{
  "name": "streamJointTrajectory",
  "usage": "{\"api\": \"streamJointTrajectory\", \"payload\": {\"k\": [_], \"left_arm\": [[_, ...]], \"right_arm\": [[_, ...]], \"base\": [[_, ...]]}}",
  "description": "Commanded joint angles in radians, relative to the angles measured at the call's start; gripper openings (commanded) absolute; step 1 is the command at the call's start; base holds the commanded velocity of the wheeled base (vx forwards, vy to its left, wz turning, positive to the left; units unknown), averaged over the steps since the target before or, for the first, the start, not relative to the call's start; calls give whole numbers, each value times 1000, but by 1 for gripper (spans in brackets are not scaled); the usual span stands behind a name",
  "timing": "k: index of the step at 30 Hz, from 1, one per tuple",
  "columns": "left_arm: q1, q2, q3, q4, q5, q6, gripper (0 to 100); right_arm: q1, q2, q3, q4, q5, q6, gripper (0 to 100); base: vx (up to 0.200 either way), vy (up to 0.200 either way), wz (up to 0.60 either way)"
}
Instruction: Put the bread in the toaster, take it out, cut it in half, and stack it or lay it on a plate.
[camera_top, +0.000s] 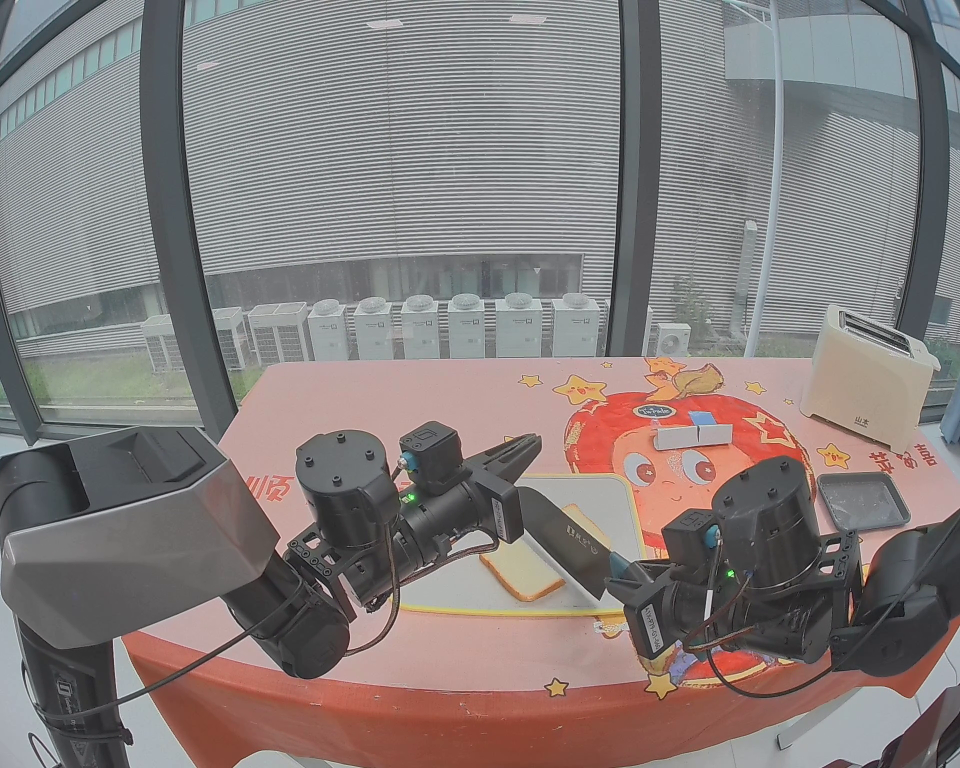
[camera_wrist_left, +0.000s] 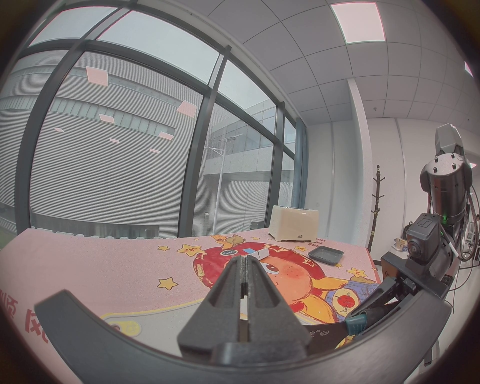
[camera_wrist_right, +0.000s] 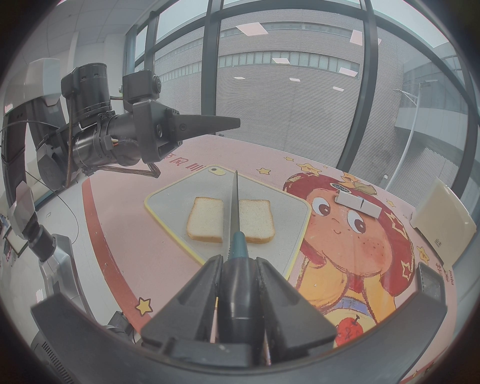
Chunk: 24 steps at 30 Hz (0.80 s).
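**Unsteadied slice may slide under the blade**

The left gripper (camera_top: 528, 443) hovers over the cutting board (camera_top: 600, 495), its jaws pressed together on nothing and clear of the bread (camera_wrist_right: 207, 225). The bread lies flat on the board beneath the knife (camera_wrist_right: 234, 197), whose blade crosses its middle; whether the edge touches, I cannot tell. The right gripper (camera_wrist_right: 239, 270) pinches the knife's handle. With nothing steadying the slice, a pushing stroke could drag or crush it and leave uneven halves. The dark tray (camera_top: 862, 500) and toaster (camera_top: 868, 375) stand close together.
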Motion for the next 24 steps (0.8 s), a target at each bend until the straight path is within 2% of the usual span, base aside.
{"api": "streamJointTrajectory", "payload": {"k": [1,24], "left_arm": [[19,-17,-2,-3,3,0,0],[22,-34,4,-5,3,0,0]], "right_arm": [[3,-16,3,-1,0,-1,0],[30,-105,6,1,-7,-1,0]], "base": [[0,0,0],[0,0,0]]}}
